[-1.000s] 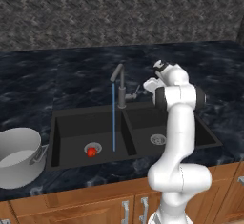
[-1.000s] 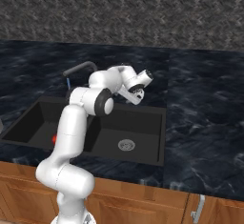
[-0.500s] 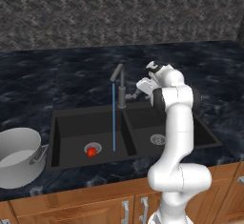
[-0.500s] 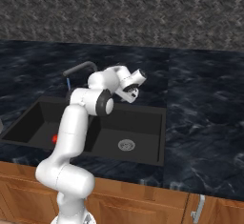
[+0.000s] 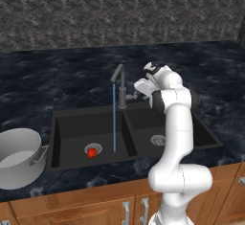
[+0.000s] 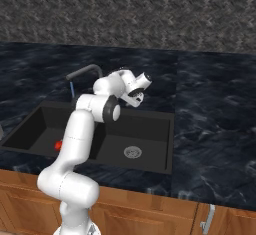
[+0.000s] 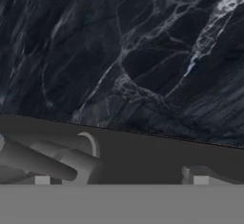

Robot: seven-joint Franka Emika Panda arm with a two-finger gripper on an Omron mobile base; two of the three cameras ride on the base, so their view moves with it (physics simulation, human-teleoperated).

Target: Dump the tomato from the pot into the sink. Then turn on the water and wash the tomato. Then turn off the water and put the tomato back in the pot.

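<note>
The tomato point(image 5: 91, 152) lies in the left basin of the black sink point(image 5: 67, 123), right beside the drain, and it also peeks out behind the arm as the tomato point(image 6: 58, 145). A thin stream of water point(image 5: 114, 121) falls from the faucet point(image 5: 119, 80) into that basin. The pot point(image 5: 19, 154) stands upright on the counter left of the sink. My gripper point(image 5: 141, 87) hovers at the back of the sink, just right of the faucet's base. It is open and holds nothing. In the hand view my gripper point(image 7: 121, 181) has its tips wide apart, with the grey faucet handle point(image 7: 45, 158) at lower left.
Dark marble counter point(image 7: 133, 51) surrounds the sink, with a rough stone wall point(image 5: 119, 13) behind. The right basin holds only its drain point(image 6: 132, 152). Wooden cabinet fronts point(image 5: 95, 205) run below the counter edge.
My hand has moved left, closer to the faucet's base. The water keeps running and the tomato has not moved.
</note>
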